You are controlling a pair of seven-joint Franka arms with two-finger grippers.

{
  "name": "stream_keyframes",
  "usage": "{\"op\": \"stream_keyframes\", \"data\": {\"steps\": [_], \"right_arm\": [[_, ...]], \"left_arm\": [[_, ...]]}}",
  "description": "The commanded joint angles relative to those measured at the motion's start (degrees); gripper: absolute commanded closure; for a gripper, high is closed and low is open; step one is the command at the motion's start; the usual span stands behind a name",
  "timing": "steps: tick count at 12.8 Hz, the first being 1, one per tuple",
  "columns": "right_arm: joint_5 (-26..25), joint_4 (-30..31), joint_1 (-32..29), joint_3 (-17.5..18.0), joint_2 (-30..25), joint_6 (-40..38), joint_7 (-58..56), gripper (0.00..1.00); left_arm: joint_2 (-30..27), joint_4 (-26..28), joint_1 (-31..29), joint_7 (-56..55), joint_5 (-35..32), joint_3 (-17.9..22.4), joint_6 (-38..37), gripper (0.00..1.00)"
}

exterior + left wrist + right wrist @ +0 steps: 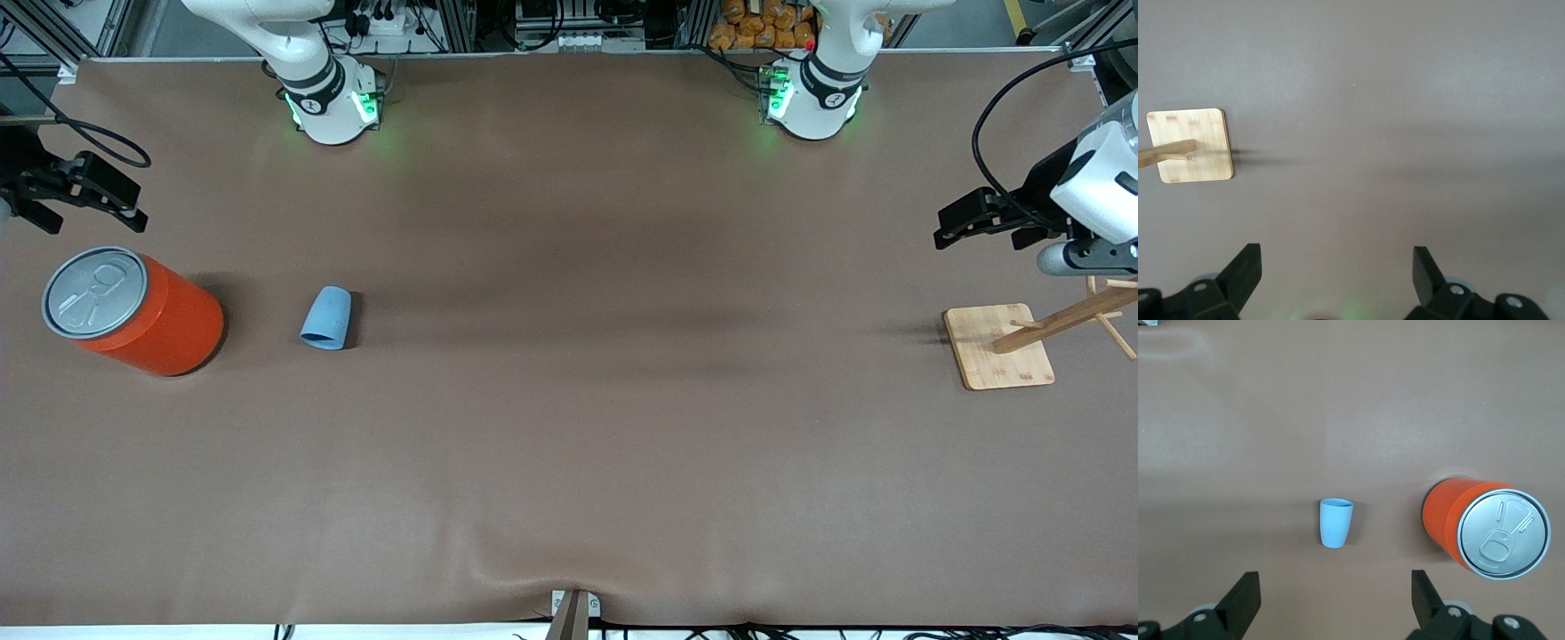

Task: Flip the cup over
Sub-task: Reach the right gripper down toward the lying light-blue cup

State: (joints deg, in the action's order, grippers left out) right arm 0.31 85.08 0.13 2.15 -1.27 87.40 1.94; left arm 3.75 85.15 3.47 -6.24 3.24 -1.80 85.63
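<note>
The small light-blue cup (pixel 326 317) appears to lie on its side on the brown table, wide mouth end toward the front camera, beside the orange can toward the right arm's end. It also shows in the right wrist view (pixel 1336 523). My right gripper (pixel 84 209) hangs open and empty in the air at that end of the table, near the can; its view (pixel 1336 587) looks down on the cup between its spread fingers. My left gripper (pixel 987 233) is open and empty over the left arm's end of the table, and shows in its own view (pixel 1337 267).
A large orange can (pixel 142 311) with a grey pull-tab lid (pixel 1485 527) stands beside the cup. A wooden peg stand on a square bamboo base (pixel 996 347) stands at the left arm's end (pixel 1195 143). Brown mat (pixel 569 400) covers the table.
</note>
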Motion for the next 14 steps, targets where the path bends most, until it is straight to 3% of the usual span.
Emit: {"op": "stream_keyframes", "data": {"steps": [1,9,12,14], "right_arm": [[-0.66,-1.58,-0.84,0.84,0.74,-1.0,-0.63,0.0],[-0.05,-1.14,-0.92,0.84,1.36,-2.14,-0.54,0.0],[-0.67,-0.97,-0.84,0.84,4.08,-2.32,-0.63,0.0],[-0.23,-0.53,-0.23,0.84,10.19,-4.93,-0.63,0.0]], "left_arm": [[-0.59,-0.07,-0.22,0.43,0.1,0.05,-0.02,0.0],[-0.68,0.02,0.13,0.61,-0.43,-0.04,-0.02,0.0],[-0.68,0.02,0.13,0.7,-0.43,-0.13,-0.02,0.0],[-0.68,0.02,-0.04,0.7,-0.43,-0.04,-0.02,0.0]]}}
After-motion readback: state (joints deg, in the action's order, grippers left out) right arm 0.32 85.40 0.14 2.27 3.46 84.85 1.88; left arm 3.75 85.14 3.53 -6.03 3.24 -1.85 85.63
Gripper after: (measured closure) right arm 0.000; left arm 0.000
